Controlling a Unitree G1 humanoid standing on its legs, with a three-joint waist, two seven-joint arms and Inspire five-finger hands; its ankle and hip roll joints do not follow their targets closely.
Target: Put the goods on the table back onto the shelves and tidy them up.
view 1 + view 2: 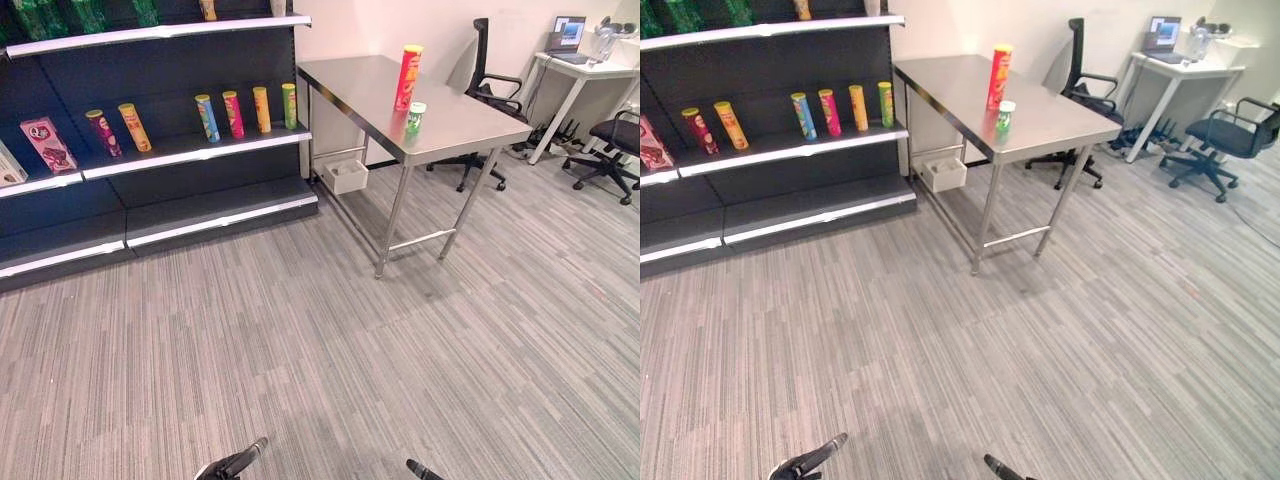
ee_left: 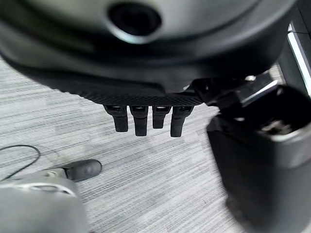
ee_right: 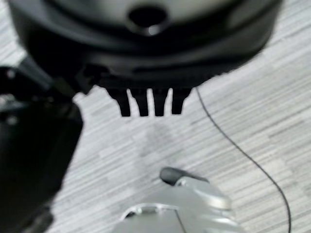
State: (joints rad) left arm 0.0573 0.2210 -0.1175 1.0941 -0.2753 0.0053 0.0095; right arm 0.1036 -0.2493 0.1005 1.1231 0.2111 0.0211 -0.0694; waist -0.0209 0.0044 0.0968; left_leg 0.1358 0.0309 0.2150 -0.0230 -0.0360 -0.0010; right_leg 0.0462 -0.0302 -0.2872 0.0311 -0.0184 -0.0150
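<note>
A tall red and yellow crisp tube (image 1: 407, 76) stands on the steel table (image 1: 460, 125) at the right. A short green can (image 1: 416, 117) stands just in front of the tube. The dark shelves (image 1: 200, 150) at the left carry several coloured tubes (image 1: 247, 110) in a row. My left hand (image 1: 240, 462) and right hand (image 1: 420, 470) hang low at the bottom edge, far from the table. In the left wrist view the left hand's fingers (image 2: 141, 121) hang straight over the floor. The right hand's fingers (image 3: 146, 104) hang straight too, holding nothing.
A white bin (image 1: 345, 176) sits under the table by the shelf end. Two office chairs (image 1: 610, 140) and a white desk (image 1: 585, 70) with a laptop stand at the back right. Grey carpet (image 1: 330, 340) spreads between me and the table.
</note>
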